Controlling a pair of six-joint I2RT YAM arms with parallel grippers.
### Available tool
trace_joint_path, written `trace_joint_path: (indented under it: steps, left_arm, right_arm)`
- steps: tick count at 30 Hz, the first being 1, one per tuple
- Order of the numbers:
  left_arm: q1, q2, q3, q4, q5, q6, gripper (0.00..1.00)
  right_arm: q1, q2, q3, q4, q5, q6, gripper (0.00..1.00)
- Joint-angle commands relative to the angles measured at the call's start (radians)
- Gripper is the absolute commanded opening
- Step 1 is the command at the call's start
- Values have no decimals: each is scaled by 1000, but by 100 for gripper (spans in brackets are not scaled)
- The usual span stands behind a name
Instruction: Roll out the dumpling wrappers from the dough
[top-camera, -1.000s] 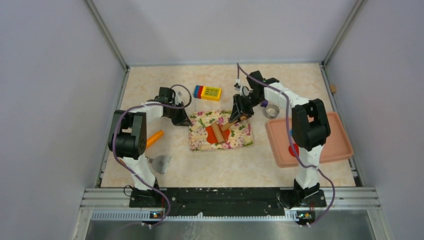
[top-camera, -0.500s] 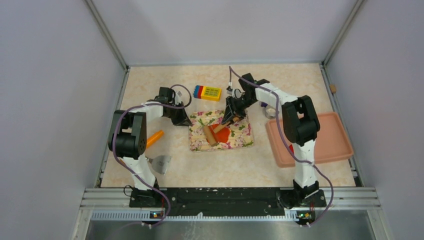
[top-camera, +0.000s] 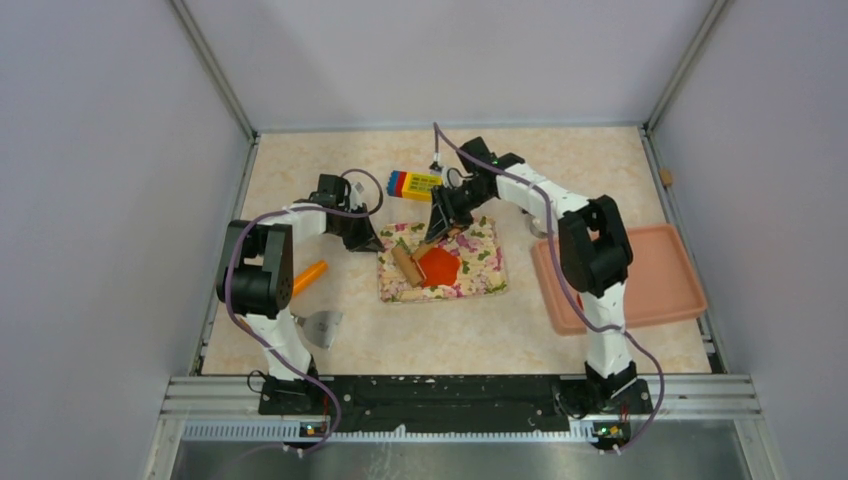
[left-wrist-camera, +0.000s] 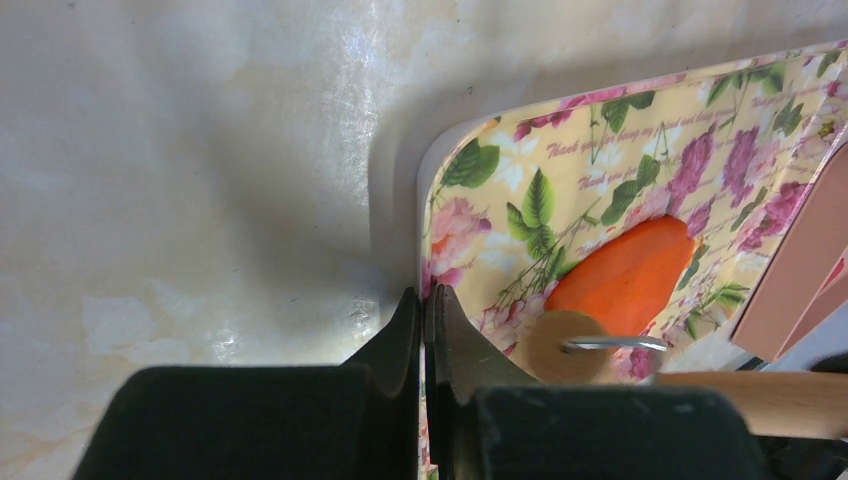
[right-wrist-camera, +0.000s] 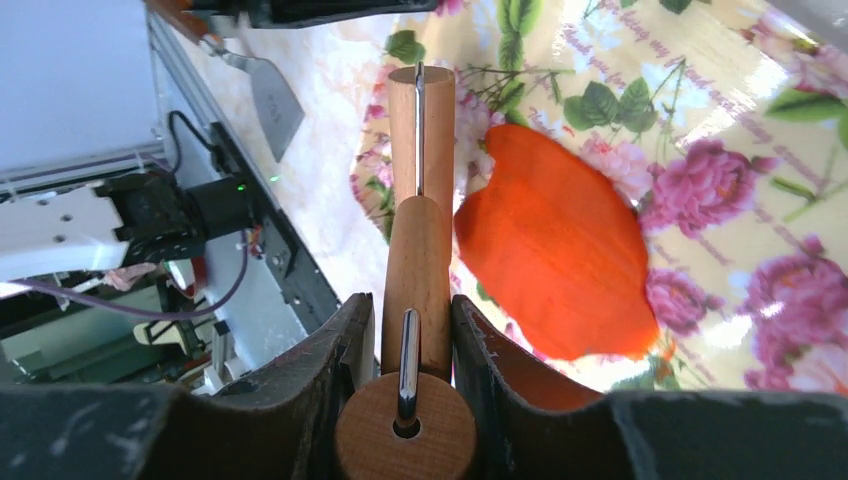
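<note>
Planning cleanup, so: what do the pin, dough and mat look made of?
The pin looks like bare matte wood, grain showing, with a metal rod. The dough seems soft matte clay, pressed flat. The mat is likely plastic or laminate: glare over printed flowers.

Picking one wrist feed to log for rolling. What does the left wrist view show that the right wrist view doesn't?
Left wrist only: the corner of the floral mat near the left fingers. Right wrist only: the right fingers clamped on the rolling pin, and a metal scraper. Both: the left fingers at the mat's edge, and the flattened dough on the mat, with the pin beside it.
</note>
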Motion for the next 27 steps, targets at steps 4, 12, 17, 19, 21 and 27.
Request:
trace_joint_path:
  steps: [4,12,17,19,21,27]
  left_arm:
    - [3,11,-14,3,-27,28,0]
    - [3,17,9,-11,-27,42,0]
    - [3,8,2,-9,-31,42,0]
    - [3,4,2,-11,-35,44,0]
    - [3,-2,2,-14,-42,45,0]
    - [8,-16,-7,-9,-55,45,0]
  right_arm:
    - [-104,-192,-52,-68,-40,-81,0]
    - [-143,-131,-92,-93,29,-87,0]
    - [-147,-64,-116,-115,223,-108,0]
    - [-163,-41,-130,-136,313,-128,0]
    - [-195,-24,-147,-155,371,-148,0]
    - [-287,-4,-169,-204,502,-220,0]
